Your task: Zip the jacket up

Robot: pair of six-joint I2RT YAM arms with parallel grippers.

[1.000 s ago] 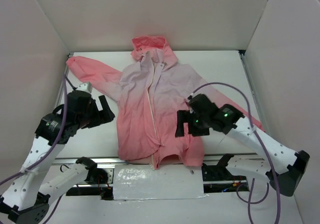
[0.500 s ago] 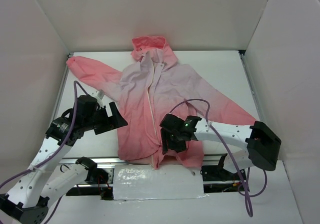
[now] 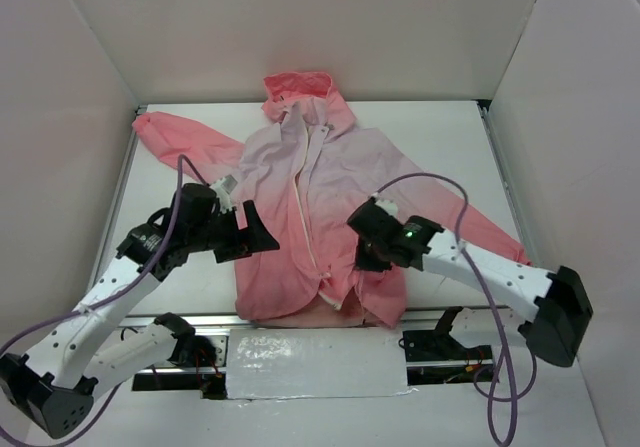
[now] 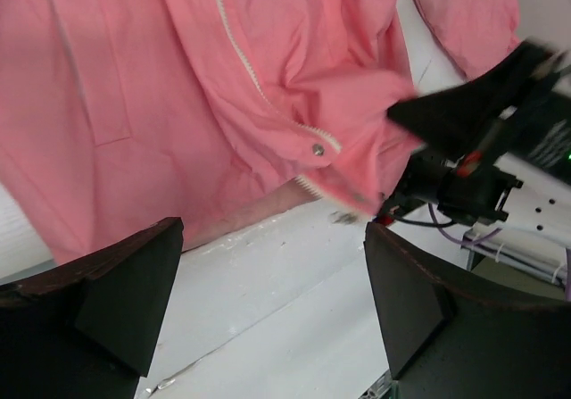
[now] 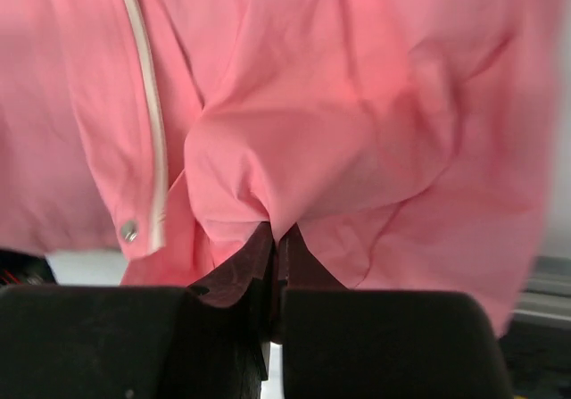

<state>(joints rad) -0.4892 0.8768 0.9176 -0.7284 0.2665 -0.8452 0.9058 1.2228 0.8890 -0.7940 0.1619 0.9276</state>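
The jacket (image 3: 300, 207) lies flat on the white table (image 3: 440, 147), hood at the far side, coral pink at the hem and pale across the chest. Its white zipper (image 3: 308, 217) runs down the middle and gapes near the hem. My right gripper (image 3: 362, 258) is at the lower right front panel, shut on a pinched fold of the pink fabric (image 5: 294, 167), with the zipper tape (image 5: 147, 104) and a metal snap (image 5: 130, 230) just left of it. My left gripper (image 3: 262, 239) is open above the lower left panel. In the left wrist view, its fingers (image 4: 134, 283) frame bare table below the hem (image 4: 268, 203).
White walls close in the table on three sides. A clear plastic strip (image 3: 315, 362) lies along the near edge between the arm bases. Purple cables (image 3: 440, 182) loop over both arms. The jacket's right sleeve (image 3: 470, 222) runs under the right arm.
The right gripper came in to the hem beside the zipper, shut on the fabric and pulled it slightly right. The left arm swung right, over the jacket's lower left panel.
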